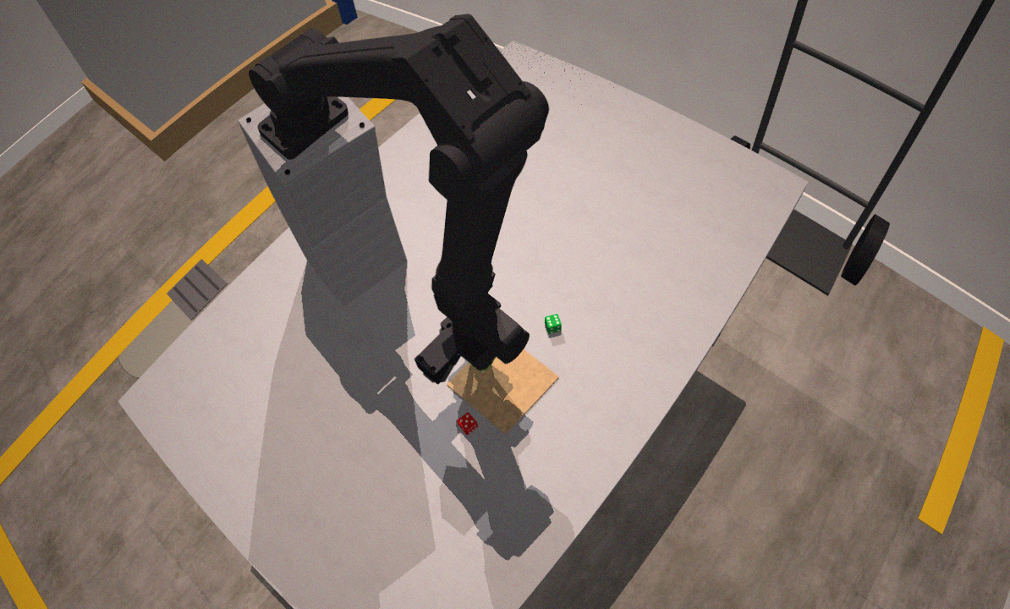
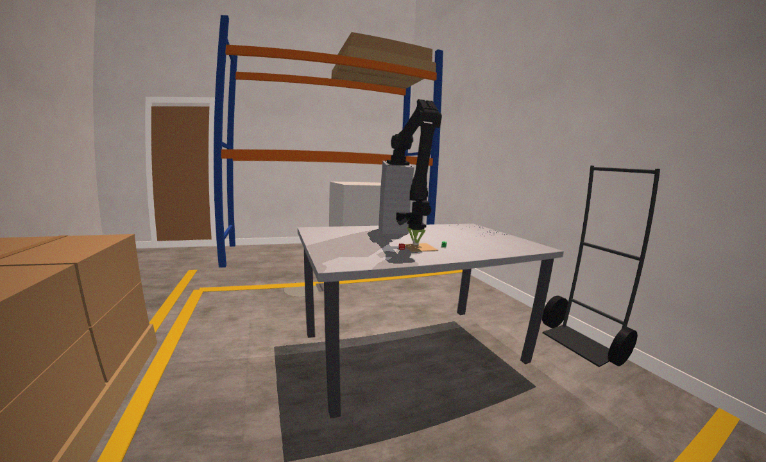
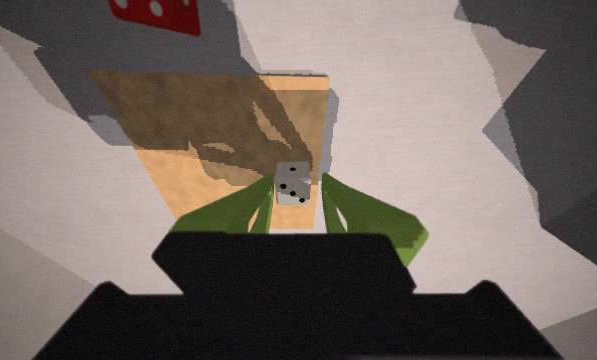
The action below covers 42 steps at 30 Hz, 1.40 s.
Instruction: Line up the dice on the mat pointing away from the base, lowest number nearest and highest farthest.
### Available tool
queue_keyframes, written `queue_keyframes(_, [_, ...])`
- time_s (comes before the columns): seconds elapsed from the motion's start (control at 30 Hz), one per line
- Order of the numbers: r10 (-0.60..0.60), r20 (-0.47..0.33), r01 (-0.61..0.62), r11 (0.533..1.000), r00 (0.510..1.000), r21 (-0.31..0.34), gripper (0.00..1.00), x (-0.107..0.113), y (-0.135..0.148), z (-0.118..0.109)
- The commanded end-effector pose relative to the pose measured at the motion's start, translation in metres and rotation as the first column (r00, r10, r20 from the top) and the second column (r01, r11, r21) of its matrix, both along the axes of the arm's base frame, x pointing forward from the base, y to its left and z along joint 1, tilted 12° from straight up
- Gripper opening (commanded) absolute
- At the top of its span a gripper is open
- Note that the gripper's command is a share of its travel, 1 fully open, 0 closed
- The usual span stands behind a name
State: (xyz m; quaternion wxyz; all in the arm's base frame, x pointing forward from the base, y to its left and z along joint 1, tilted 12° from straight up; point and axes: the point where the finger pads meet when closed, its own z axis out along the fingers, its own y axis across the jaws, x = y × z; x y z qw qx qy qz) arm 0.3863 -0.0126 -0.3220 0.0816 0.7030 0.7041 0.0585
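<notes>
The tan mat (image 1: 536, 378) (image 2: 428, 248) (image 3: 163, 170) lies flat on the table (image 1: 614, 227) (image 2: 339, 261) (image 3: 403, 125), thin and probably light, so a low finger could drag it; it is best left alone.

The gripper (image 2: 416, 243) (image 3: 297, 180) has its green fingers apart, with gaps beside the white die (image 3: 292, 183) that stands between them on the mat, unheld.

The dice look hard and rigid, likely light and smooth. The red die (image 1: 467, 423) (image 2: 401, 246) (image 3: 158, 12) sits on the table just beside the mat, the green die (image 1: 553, 323) (image 2: 443, 244) off its other side. Each would best be taken low across two opposite upright faces, squarely, since an off-centre pinch could twist or tip it. The white die's top seems to show three, though the wrist view is grainy.
</notes>
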Motion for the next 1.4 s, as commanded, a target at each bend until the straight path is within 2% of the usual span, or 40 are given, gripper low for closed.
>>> queue_keyframes(0.0, [0.004,0.001,-0.004,1.000,1.000,0.000,0.39,-0.003,0.001,0.021])
queue_keyframes(0.27, [0.001,0.004,-0.001,1.000,1.000,0.002,0.39,-0.011,0.005,0.063])
queue_keyframes(0.33, [0.001,0.004,-0.001,1.000,1.000,0.002,0.39,-0.011,0.005,0.063])
queue_keyframes(0.5, [-0.002,0.005,0.002,1.000,1.000,0.001,0.39,-0.015,0.004,0.082])
queue_keyframes(0.63, [0.001,0.006,-0.001,1.000,1.000,0.001,0.39,-0.016,0.005,0.088])
queue_keyframes(0.73, [0.001,-0.012,-0.001,1.000,1.000,0.001,0.39,-0.021,0.005,0.077])
queue_keyframes(0.77, [0.001,-0.010,-0.001,1.000,1.000,0.001,1.00,-0.020,0.005,0.078])
queue_keyframes(1.37, [0.001,-0.009,-0.001,1.000,1.000,0.001,1.00,-0.019,0.005,0.078])
